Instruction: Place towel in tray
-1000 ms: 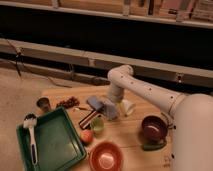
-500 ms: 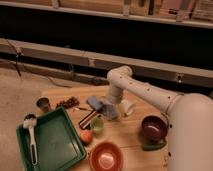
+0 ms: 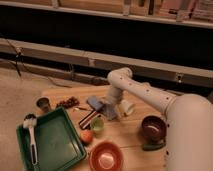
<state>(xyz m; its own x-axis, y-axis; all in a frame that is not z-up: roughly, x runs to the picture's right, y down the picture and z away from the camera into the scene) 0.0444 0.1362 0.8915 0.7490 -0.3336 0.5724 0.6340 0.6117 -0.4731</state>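
The towel (image 3: pixel 94 102), a small blue-grey cloth, lies on the wooden table (image 3: pixel 127 142) right of the tray. The tray (image 3: pixel 55 147) is dark green with a raised rim and sits at the table's front left corner. My gripper (image 3: pixel 107 109) hangs at the end of the white arm (image 3: pixel 137 90), low over the towel's right edge, between the towel and a white cup (image 3: pixel 125 106). Its jaws stand open and the towel is flat on the table, not lifted.
A white-headed brush (image 3: pixel 31 134) lies in the tray. A striped flat piece (image 3: pixel 87 119), a green cup (image 3: pixel 97 124) and an orange fruit (image 3: pixel 86 136) sit between towel and tray. A red-orange bowl (image 3: pixel 106 157), a maroon bowl (image 3: pixel 152 127) and a small dark cup (image 3: pixel 44 104) stand around.
The arm has shifted slightly and the gripper has settled a little lower at the towel. The towel and the other objects have not moved.
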